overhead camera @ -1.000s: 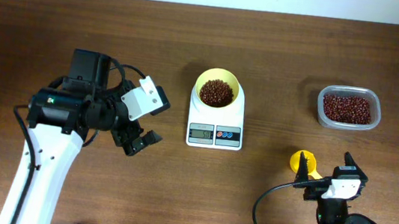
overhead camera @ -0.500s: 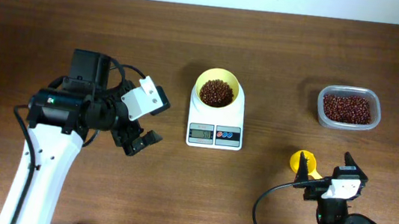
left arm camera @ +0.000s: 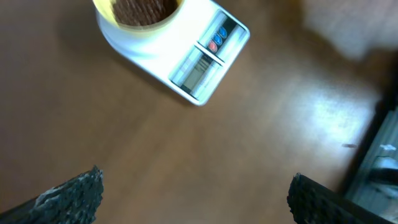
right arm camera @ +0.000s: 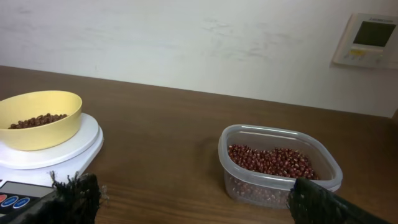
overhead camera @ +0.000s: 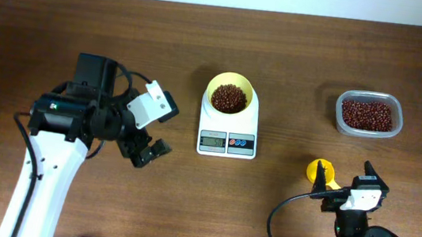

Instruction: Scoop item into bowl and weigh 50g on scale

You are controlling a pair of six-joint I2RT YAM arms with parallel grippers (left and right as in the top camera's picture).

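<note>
The pale-yellow bowl [overhead camera: 230, 95] sits on the white scale [overhead camera: 228, 131] at the table's middle and holds a heap of red-brown beans [overhead camera: 229, 98]. More beans fill a clear container [overhead camera: 368, 115] at the right. The bowl [left arm camera: 138, 14] and scale [left arm camera: 196, 59] show at the top of the left wrist view. The right wrist view shows the bowl [right arm camera: 38, 118], the scale [right arm camera: 56, 155] and the container [right arm camera: 278, 165]. My left gripper [overhead camera: 145, 149] is open and empty, left of the scale. My right gripper [overhead camera: 349, 182] is open and empty at the front right.
A yellow scoop [overhead camera: 319, 172] lies on the table just left of my right gripper. A white wall stands behind the table's far edge, with a wall panel [right arm camera: 367, 40] in the right wrist view.
My left gripper has drifted very slightly toward the front left. Nothing else has moved.
</note>
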